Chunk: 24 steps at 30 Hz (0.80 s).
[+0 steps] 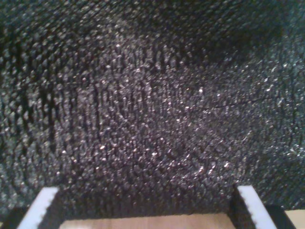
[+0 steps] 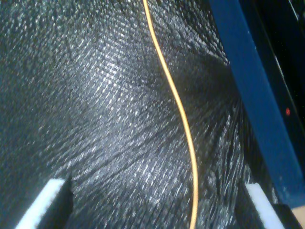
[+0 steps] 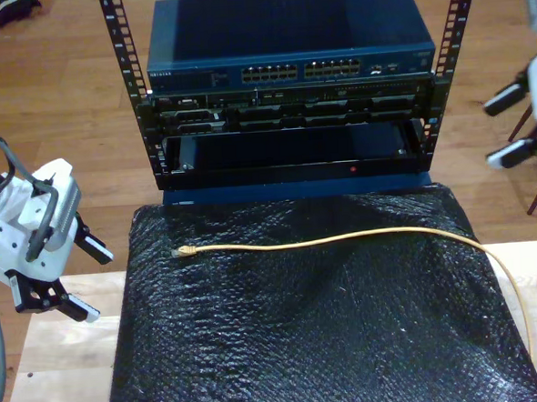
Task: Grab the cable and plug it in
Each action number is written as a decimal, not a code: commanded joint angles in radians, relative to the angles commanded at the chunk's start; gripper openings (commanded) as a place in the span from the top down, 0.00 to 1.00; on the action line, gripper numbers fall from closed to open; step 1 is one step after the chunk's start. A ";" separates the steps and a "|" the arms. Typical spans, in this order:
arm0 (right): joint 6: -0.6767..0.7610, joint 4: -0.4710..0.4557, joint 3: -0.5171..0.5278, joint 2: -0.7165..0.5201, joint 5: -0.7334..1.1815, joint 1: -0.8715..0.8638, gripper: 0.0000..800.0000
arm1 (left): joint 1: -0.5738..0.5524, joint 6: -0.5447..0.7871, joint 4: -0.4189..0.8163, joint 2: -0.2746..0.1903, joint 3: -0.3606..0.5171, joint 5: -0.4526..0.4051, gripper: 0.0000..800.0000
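My second gripper, jaws apart and empty, is hovering over the cable, which is running lengthwise between its fingers.

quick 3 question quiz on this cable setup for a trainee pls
1. True or false: the plug of the cable is already in the switch.
2. The plug lies toward the exterior view's: A) left B) right.
3. Fill in: the jaws of my second gripper stand ___ over the black mat.
Key: 1 false; 2 A; 3 open.
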 joint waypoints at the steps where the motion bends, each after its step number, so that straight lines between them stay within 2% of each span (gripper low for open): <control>1: 0.006 -0.002 -0.002 0.006 -0.012 0.015 0.01 | 0.000 0.000 0.000 0.002 0.002 0.000 0.00; 14: 0.077 -0.020 -0.058 0.127 -0.120 0.216 0.01 | 0.005 -0.006 -0.002 0.000 0.006 0.002 0.00; 24: 0.184 -0.187 -0.141 0.253 -0.190 0.411 0.01 | 0.012 -0.026 -0.002 -0.005 0.018 0.002 0.00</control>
